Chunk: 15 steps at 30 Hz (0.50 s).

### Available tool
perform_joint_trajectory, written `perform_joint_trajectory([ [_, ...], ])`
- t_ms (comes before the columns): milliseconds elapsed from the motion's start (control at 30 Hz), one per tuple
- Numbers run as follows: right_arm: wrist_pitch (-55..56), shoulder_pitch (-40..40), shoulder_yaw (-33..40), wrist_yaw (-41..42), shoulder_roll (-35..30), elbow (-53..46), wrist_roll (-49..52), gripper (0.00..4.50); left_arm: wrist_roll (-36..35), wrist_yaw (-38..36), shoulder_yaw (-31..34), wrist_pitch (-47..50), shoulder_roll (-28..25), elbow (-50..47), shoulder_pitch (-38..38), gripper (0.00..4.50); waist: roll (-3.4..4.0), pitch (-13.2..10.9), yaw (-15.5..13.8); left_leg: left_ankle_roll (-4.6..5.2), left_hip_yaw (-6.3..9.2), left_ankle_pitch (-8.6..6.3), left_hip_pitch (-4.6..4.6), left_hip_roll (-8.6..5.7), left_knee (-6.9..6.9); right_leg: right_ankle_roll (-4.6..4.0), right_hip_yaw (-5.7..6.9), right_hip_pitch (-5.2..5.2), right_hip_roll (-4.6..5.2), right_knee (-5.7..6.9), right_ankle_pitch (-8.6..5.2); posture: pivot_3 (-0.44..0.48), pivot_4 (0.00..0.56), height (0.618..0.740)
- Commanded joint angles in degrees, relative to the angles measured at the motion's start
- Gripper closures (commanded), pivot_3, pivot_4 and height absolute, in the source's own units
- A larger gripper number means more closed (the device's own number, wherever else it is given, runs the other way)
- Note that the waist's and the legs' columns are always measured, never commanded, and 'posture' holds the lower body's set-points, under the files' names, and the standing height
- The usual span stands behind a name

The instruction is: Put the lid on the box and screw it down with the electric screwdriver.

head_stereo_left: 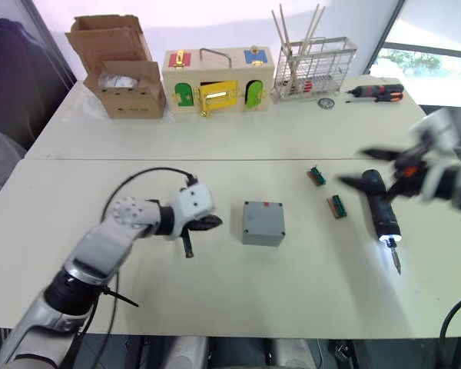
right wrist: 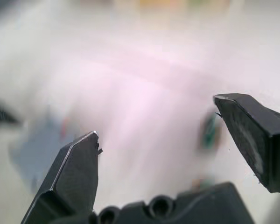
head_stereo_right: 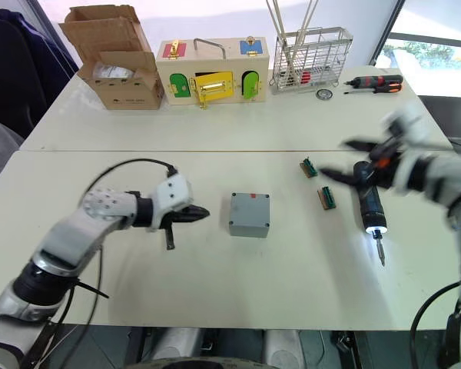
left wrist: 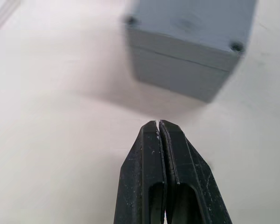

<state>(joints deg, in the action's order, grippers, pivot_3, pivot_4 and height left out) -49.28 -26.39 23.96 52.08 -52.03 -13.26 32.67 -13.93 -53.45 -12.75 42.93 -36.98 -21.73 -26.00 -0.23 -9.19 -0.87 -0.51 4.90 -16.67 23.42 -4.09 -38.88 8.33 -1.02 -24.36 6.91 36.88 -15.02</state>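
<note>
The grey box (head_stereo_left: 261, 235) stands mid-table with the lid (head_stereo_left: 263, 214) lying flat on top; the left wrist view shows the seam between the lid (left wrist: 191, 23) and the box wall (left wrist: 177, 77), with screw holes at the corners. My left gripper (head_stereo_left: 209, 224) is shut and empty, pointing at the box from a short gap to its left. The black electric screwdriver (head_stereo_left: 384, 214) lies on the table to the right, its tip light on. My right gripper (head_stereo_left: 361, 167) is open and blurred, well above the table.
Two small green blocks (head_stereo_left: 316, 176) (head_stereo_left: 336, 206) lie between the box and the screwdriver. Along the far table stand a cardboard box (head_stereo_left: 123, 73), a wooden latch box (head_stereo_left: 217, 81), a wire rack (head_stereo_left: 313, 69) and a red-and-black screwdriver (head_stereo_left: 376, 93).
</note>
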Motion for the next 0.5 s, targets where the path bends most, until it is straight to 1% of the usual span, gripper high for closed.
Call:
perform_joint_trajectory([
  [33,1.1,0.4,0.8,-5.8,6.1,0.8,1.7,0.01,-4.5,0.6,3.4,1.8,1.7,-2.9,-2.5,4.50,-0.15,0.0,0.2,-0.01,-0.01,0.00,0.00,0.00,-0.02,0.00,-0.01,0.01,0.00,0.01,0.00,0.000,0.150,0.730],
  [100,2.5,0.5,-1.9,-8.9,8.3,1.8,-1.0,0.01,-5.6,1.6,3.9,2.6,3.1,-2.7,-3.8,4.50,-0.08,0.0,0.2,-0.05,-0.16,0.03,0.00,-0.07,-0.09,0.00,-0.10,0.02,0.09,0.02,0.00,0.000,0.150,0.730],
  [167,5.1,1.9,-7.2,-11.5,9.6,2.9,-5.7,0.01,-6.6,3.0,3.8,3.4,4.8,-2.8,-5.1,4.50,-0.06,0.0,0.2,-0.05,-0.27,0.03,0.00,-0.15,-0.15,0.00,-0.18,-0.02,0.16,0.08,0.00,0.000,0.150,0.730],
  [267,10.1,4.2,-11.5,-13.3,11.7,5.0,-9.7,0.01,-7.6,4.5,3.5,4.2,6.4,-3.2,-6.3,4.50,-0.07,0.0,0.2,-0.05,-0.26,0.03,0.00,-0.16,-0.15,0.00,-0.17,-0.05,0.17,0.11,0.00,0.000,0.150,0.730],
  [367,13.7,5.0,-13.4,-14.2,13.3,6.8,-11.8,0.79,-7.9,5.5,3.0,4.4,6.8,-3.2,-6.7,4.50,-0.07,0.0,0.3,-0.05,-0.26,0.03,0.01,-0.16,-0.12,0.01,-0.16,-0.07,0.17,0.11,0.00,0.000,0.150,0.730],
  [433,16.7,5.1,-14.9,-15.3,15.0,9.1,-13.5,1.39,-7.8,5.9,2.2,4.2,7.0,-3.3,-6.8,4.50,-0.06,0.0,0.4,-0.05,-0.29,0.03,0.01,-0.16,-0.12,0.01,-0.17,-0.09,0.17,0.11,0.00,0.000,0.150,0.730],
  [500,19.6,4.8,-15.5,-16.8,16.7,12.0,-15.0,1.39,-7.8,6.2,1.5,4.0,6.9,-3.4,-6.8,4.50,-0.06,0.0,0.4,-0.06,-0.28,0.04,0.00,-0.14,-0.13,0.01,-0.17,-0.09,0.14,0.12,0.00,0.000,0.150,0.730],
])
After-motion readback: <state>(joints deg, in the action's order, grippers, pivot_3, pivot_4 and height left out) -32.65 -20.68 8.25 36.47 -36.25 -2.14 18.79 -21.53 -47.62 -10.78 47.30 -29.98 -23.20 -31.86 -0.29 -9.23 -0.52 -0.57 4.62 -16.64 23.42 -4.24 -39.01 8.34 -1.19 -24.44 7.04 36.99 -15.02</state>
